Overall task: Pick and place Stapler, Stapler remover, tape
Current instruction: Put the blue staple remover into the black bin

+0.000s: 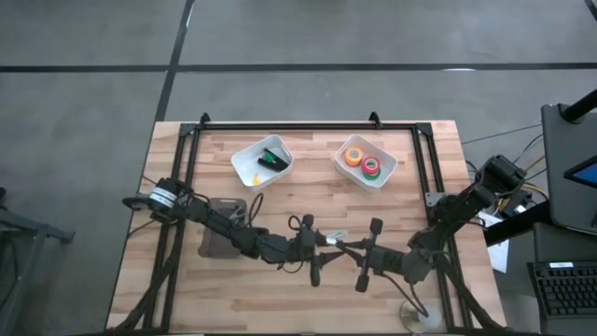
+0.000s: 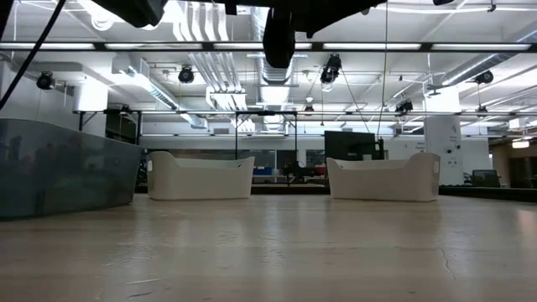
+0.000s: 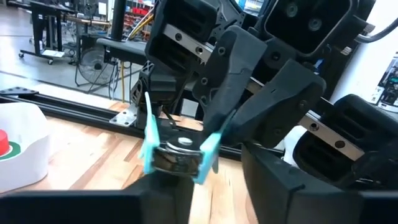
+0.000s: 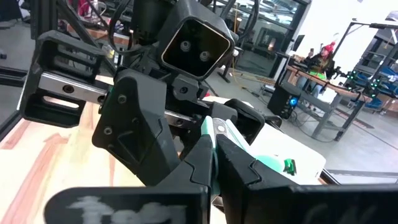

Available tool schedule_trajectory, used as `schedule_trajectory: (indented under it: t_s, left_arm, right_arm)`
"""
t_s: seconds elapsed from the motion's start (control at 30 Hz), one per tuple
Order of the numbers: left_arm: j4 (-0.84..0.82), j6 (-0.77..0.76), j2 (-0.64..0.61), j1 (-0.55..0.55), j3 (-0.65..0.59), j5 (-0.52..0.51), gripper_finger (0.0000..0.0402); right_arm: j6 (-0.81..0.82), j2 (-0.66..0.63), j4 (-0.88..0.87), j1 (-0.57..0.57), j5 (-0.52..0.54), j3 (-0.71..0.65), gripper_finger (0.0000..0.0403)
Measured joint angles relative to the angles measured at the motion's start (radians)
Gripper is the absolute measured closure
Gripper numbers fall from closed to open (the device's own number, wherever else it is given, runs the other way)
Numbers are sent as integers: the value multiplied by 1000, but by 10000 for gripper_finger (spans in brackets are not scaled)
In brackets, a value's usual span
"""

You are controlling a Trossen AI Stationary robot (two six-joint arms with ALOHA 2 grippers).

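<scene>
Remover (image 3: 178, 152), light blue with a metal middle, hangs mid-table between the two grippers. We see the right gripper (image 3: 186, 149) pinched shut on it, and the left gripper (image 4: 208, 140) meeting it with fingers partly open around it. Stapler (image 1: 271, 158) lies in the white bin (image 1: 242, 163) at 11 o'clock; tape rolls (image 1: 362, 161) in the bin (image 1: 382, 177) at 1 o'clock.

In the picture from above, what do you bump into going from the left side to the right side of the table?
Left claw → right claw, meeting mid-table. Farther back: white bin with the stapler → white bin with the tape.
</scene>
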Motion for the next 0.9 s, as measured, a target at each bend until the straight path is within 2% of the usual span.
schedule_trajectory:
  t_s: [0.37, 0.7, 0.9]
  left_arm:
    - [-4, 7, 0, 0, -10, 1, 392]
    - [-6, 13, 0, 0, -10, 1, 396]
    - [-11, 14, 0, 0, -11, 1, 394]
  right_arm:
    - [9, 0, -16, 1, -2, 0, 394]
    - [31, 0, -17, 0, -18, -2, 391]
    - [33, 0, -15, -1, -51, 0, 349]
